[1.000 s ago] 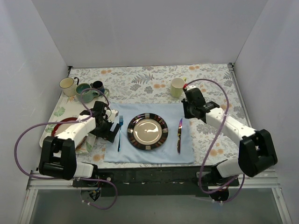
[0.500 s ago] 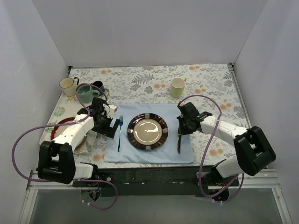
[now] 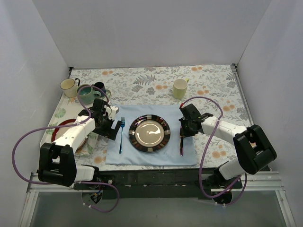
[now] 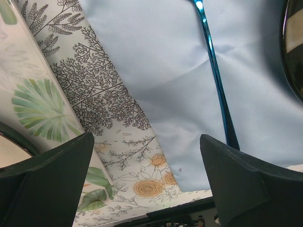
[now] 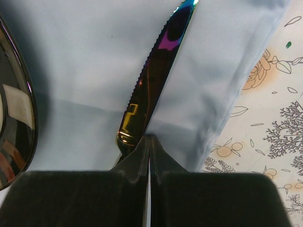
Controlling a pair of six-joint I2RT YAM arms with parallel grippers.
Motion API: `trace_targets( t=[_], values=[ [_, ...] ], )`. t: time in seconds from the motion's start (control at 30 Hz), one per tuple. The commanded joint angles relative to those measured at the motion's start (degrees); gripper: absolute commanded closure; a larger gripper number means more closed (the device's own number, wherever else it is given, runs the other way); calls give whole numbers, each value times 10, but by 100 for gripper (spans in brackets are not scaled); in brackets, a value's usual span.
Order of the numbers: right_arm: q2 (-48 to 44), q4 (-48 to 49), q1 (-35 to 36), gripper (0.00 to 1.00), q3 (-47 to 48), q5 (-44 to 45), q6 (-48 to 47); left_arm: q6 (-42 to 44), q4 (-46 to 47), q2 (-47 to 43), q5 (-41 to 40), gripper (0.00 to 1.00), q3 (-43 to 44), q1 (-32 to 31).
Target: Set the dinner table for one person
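While closed at one knife (image 5: 156,71), right jaws; left jaws wide, empty; one fork (image 4: 215,80).

We see the dinner table (image 3: 213,80) in fern-and-flower cloth, a light-blue mat (image 3: 151,158) under our left gripper (image 3: 112,128) and right gripper (image 3: 182,134), a yellow-green mug (image 3: 179,88) beyond the right gripper, a cream mug (image 3: 68,85), a teal mug (image 3: 86,93) and a dark mug (image 3: 99,86) beyond the left gripper, a floral tray (image 3: 59,113) on its outer side

Lab test booth, not a home — plain white walls (image 3: 156,33) box the cloth-covered dinner table (image 3: 213,80) on three sides; left arm (image 3: 71,135) and right arm (image 3: 225,127) bolted to a black rail (image 3: 156,178), purple cables (image 3: 13,152) looping loose.
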Motion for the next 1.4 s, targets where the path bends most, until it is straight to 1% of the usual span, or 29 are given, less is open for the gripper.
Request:
trace_targets(
  t=[0.0,0.17,0.3,0.33,0.37,0.4,0.47,0.5,0.53,0.57,0.6,0.63,0.67,0.7,0.73,0.77,0.8,0.83,0.87,0.9,0.93,0.97,1.0,1.03,1.07,1.1,1.13,1.27,1.37],
  values=[
    [2,19,2,99,8,-4,7,0,0,-17,6,4,7,-1],
    [-19,4,2,99,9,7,7,1,-5,-18,7,4,10,-1],
    [-42,28,2,99,11,7,-7,2,-3,-17,9,4,11,-1],
    [-37,20,1,99,21,13,-10,1,-4,-16,9,4,14,-1],
    [-33,-14,1,99,35,19,-18,2,-5,-17,9,4,16,-1],
    [-27,-26,1,99,65,29,-27,2,-8,-17,8,4,18,-1],
    [-43,-39,-6,99,95,66,-49,4,-12,-19,4,4,24,-1],
    [-52,-28,-15,98,109,62,-92,6,-13,-19,3,4,27,-1],
    [-62,-19,-42,92,140,51,-116,6,-12,-19,0,4,36,-1],
    [-78,-9,-61,64,154,32,-143,7,-12,-19,-3,4,41,-1],
    [-85,20,-82,51,167,-34,-190,6,-10,-19,-3,2,47,-1],
    [-86,31,-130,39,189,-55,-218,7,-9,-18,0,2,54,-1],
    [-90,52,-148,29,193,-55,-239,9,-8,-18,5,2,68,-1],
    [-90,97,-163,18,192,-71,-300,13,-4,-17,25,2,75,-1],
    [-91,128,-181,16,184,-76,-333,15,-1,-16,33,2,82,-1],
    [-87,154,-187,11,177,-82,-362,15,2,-14,43,2,97,-1],
    [-84,179,-193,7,173,-119,-391,15,4,-11,55,2,104,-1],
    [-78,210,-208,6,173,-154,-433,14,3,-3,62,2,113,-1],
    [-59,226,-216,6,189,-190,-446,13,2,1,67,2,130,-1],
    [-43,218,-223,7,211,-247,-451,12,-1,5,69,2,136,-1],
    [-24,170,-229,7,250,-256,-431,13,-3,11,68,2,143,-1],
    [24,135,-229,12,331,-256,-416,11,-3,13,63,2,148,-1],
    [50,108,-229,16,374,-249,-402,12,-2,15,58,2,153,0],
    [74,67,-229,20,406,-240,-369,11,0,17,48,2,154,-1],
    [111,61,-229,26,427,-235,-354,11,2,20,45,2,153,-1],
    [125,63,-229,29,446,-222,-337,9,2,24,42,2,151,-1],
    [136,61,-227,30,451,-219,-329,8,2,27,39,2,152,-1],
    [177,58,-227,41,452,-203,-261,4,4,39,33,2,143,-1],
    [195,66,-217,42,450,-178,-250,2,7,48,31,2,139,-1]
  ],
)
